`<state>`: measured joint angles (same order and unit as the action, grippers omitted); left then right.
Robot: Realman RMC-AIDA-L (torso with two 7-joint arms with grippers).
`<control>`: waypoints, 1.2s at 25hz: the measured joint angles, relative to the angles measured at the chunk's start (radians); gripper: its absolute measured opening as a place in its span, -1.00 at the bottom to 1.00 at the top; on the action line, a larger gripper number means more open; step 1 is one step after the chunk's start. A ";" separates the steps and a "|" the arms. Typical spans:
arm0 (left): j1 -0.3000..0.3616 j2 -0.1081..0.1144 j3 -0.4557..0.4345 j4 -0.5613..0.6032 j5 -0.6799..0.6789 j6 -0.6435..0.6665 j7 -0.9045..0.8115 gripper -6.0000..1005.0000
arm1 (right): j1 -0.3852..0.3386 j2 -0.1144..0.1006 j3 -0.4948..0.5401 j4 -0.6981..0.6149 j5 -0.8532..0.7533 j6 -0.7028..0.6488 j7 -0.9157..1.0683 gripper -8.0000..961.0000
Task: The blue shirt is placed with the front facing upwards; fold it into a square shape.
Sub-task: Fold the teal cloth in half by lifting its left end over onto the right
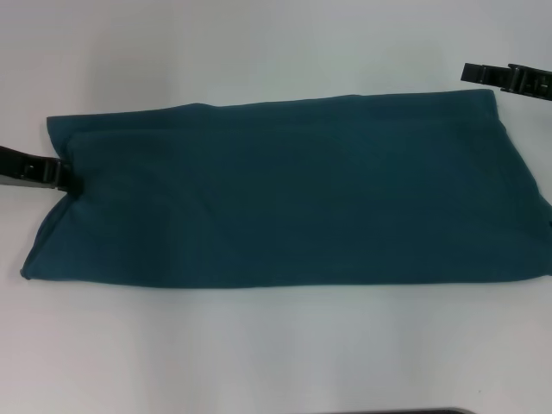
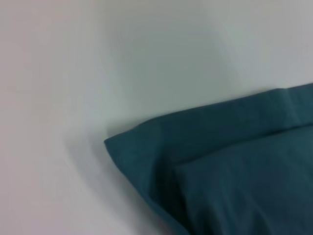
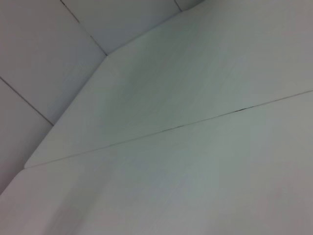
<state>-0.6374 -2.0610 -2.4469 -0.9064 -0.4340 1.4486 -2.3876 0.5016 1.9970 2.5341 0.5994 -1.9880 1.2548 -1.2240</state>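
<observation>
The blue shirt is laid flat on the white table as a wide folded band, plain side up. Its left edge is met by the left gripper; the right gripper is held near the far right corner. The left claw is shut, the right one part open.

Shirt: dark teal-blue all over, plain, no print or pattern on the upward side. Folded layers read as slightly darker teal bands along the edges; the same is seen in the left wrist view, a deeper shade at the fold line.

Table: white, unpatterned, with a faint grey-green cast. In the right wrist view the white surface is crossed by one thin dark seam line.

Left gripper: black. Right gripper: black.

Floor: pale grey with thin dark joint lines.
</observation>
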 joint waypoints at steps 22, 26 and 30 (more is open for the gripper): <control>0.021 0.060 -0.006 -0.008 0.001 -0.002 -0.003 -0.96 | 0.005 0.002 0.000 0.000 0.000 0.000 0.000 -0.61; 0.028 0.084 -0.019 -0.005 -0.002 -0.001 -0.002 -0.95 | 0.008 0.004 0.000 0.000 0.000 0.000 0.000 -0.61; 0.042 0.102 -0.031 -0.004 -0.003 0.005 0.001 -0.95 | 0.010 0.008 0.000 -0.001 0.000 -0.002 0.000 -0.61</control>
<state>-0.5959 -1.9591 -2.4783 -0.9106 -0.4375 1.4532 -2.3868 0.5118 2.0045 2.5341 0.5988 -1.9880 1.2525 -1.2240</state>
